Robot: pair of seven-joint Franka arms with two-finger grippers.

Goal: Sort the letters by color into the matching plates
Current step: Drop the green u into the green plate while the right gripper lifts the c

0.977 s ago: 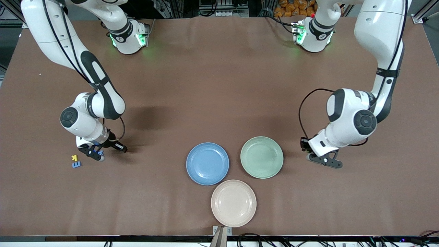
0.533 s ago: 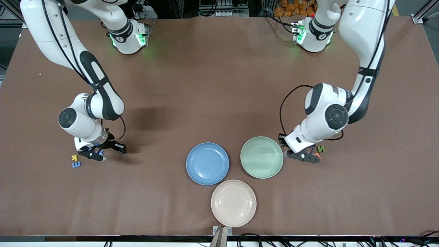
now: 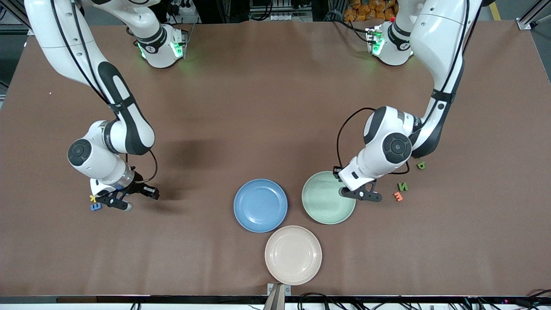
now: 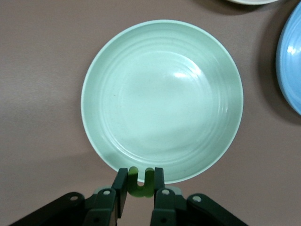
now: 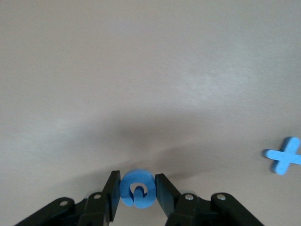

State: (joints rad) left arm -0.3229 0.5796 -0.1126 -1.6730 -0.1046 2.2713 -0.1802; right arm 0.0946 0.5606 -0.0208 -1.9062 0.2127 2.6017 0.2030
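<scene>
- Front view: your left gripper (image 3: 360,194) hangs over the edge of the green plate (image 3: 323,204) on the side toward the left arm's end of the table. Carry it further in over the plate's middle before you let go, so the piece cannot bounce off the rim. The right gripper (image 3: 115,201) is up over the table near the right arm's end, just beside a yellow letter (image 3: 92,198) and a blue letter (image 3: 95,207); it has the whole run to the blue plate (image 3: 260,206) ahead, so travel level and steady. The green plate, the blue plate and the cream plate (image 3: 293,255) all sit bare. A green N (image 3: 403,186), an orange piece (image 3: 398,196) and another green letter (image 3: 420,164) lie on the table toward the left arm's end.
- Left wrist view: the fingers (image 4: 121,184) are clenched on a green U-shaped letter (image 4: 141,182), poised just at the plate's rim. The dish shows nothing inside.
- Right wrist view: the fingers (image 5: 112,187) grip a blue curled letter (image 5: 137,189) squarely. A blue cross-shaped piece (image 5: 284,155) rests on the table nearby; no plate shows here.
</scene>
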